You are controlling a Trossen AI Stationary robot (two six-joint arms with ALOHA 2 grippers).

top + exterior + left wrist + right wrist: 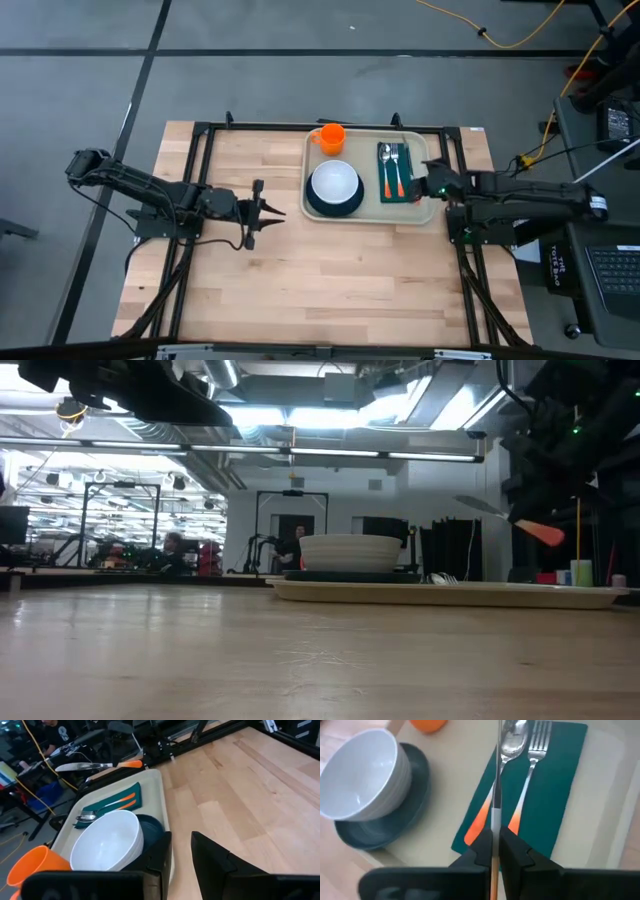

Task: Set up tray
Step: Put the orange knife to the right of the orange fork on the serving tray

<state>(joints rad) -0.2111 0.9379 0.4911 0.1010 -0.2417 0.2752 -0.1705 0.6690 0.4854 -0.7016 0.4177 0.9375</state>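
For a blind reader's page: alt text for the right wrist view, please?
The right hand holds a knife edge-on above a green napkin bearing a spoon and fork, on a beige tray; a white bowl sits on a teal plate.

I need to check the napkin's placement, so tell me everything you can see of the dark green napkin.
The napkin is a flat dark teal-green rectangle, thin and smooth, whether cloth or paper I cannot tell. It lies on the right part of the beige tray, beside the dark plate without touching it. A spoon and a fork with orange handles lie on it side by side. The right gripper holds a knife above it, blade over the spoon.
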